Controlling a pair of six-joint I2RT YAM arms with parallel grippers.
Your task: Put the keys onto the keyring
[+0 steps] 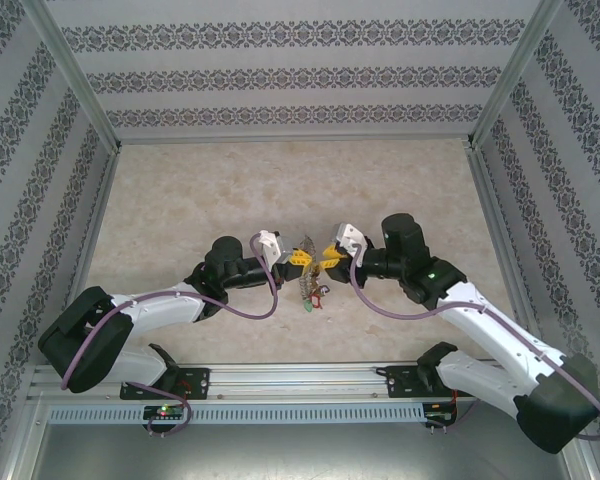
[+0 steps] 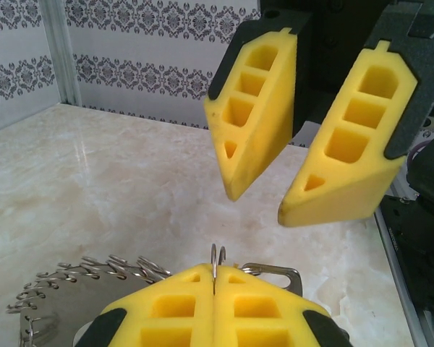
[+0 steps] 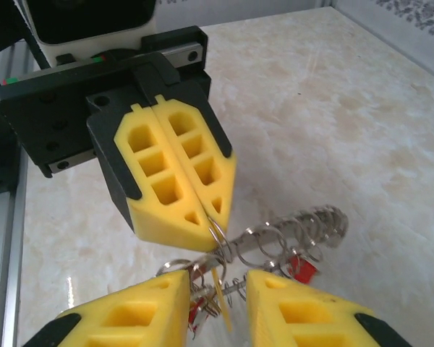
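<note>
My left end effector (image 2: 215, 278) is shut tight, and it pinches the thin wire of the keyring (image 2: 79, 282) right at its tips. In the top view the keyring hangs over the worktop (image 1: 280, 180), in the small gap between my two arms. Its long side runs from 12 o'clock down to 6 o'clock, and most of it hangs at 6 o'clock from the pinch. My left end effector is at 9 o'clock of it and touches it. My right end effector (image 1: 331, 256) is at 3 o'clock, very near, with its fingers apart and nothing held. In my right wrist view the ring wire pokes out at 6 o'clock of the shut left tips, just at 12 o'clock of my open right fingers. A thin yellow bit (image 3: 220, 300), maybe a key, hangs in the gap between them, and I cannot tell if it touches. I think my right arm has the next small move, toward 12 o'clock in that view, while my left one holds
</note>
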